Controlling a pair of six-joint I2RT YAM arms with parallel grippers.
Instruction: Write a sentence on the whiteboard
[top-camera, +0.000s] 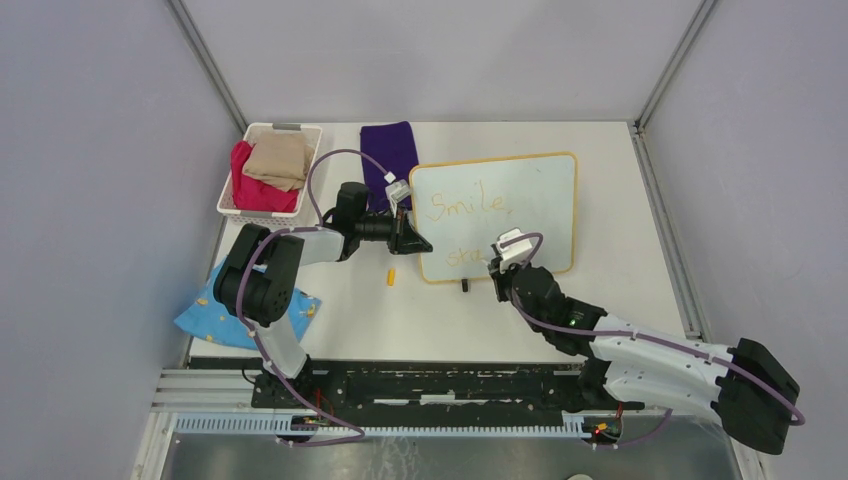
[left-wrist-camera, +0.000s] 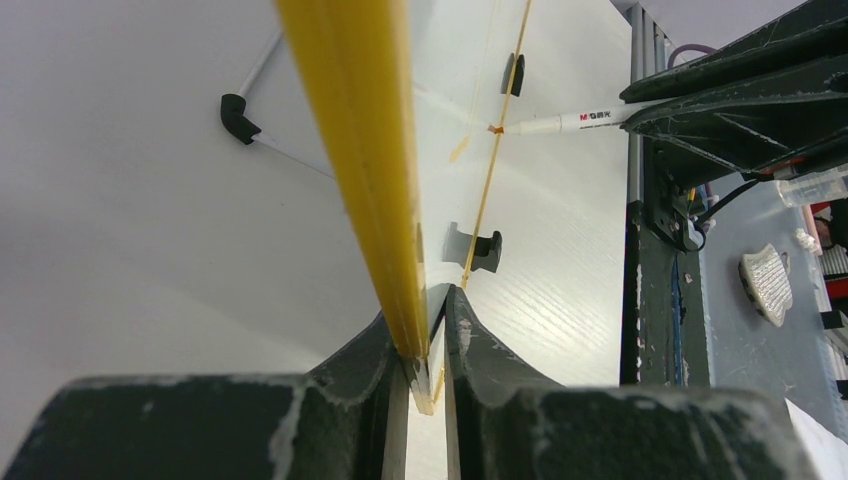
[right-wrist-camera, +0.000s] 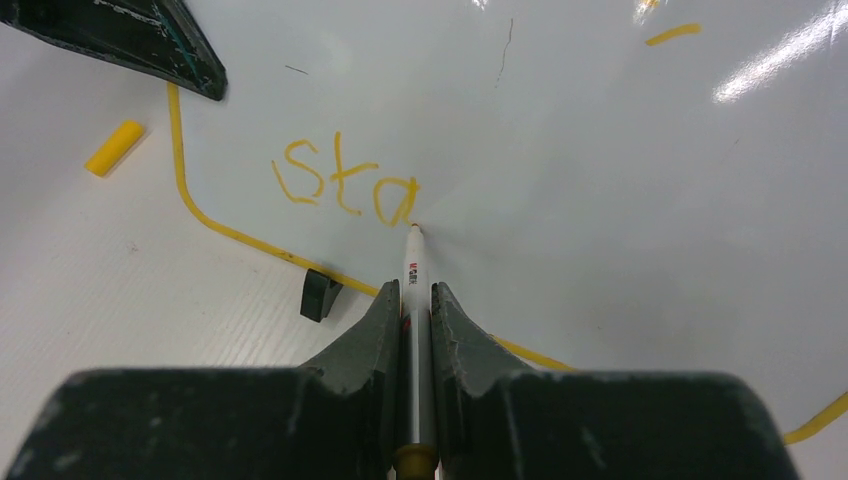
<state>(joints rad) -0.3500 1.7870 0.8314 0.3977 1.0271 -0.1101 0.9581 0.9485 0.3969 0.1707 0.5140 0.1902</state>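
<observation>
While our left gripper clamps the whiteboard, right gripper pinches the marker at "sta"; we need "y" next.

Robot lab test cell: plain grey walls, aluminium corner posts, white table, black mounting rail.
</observation>
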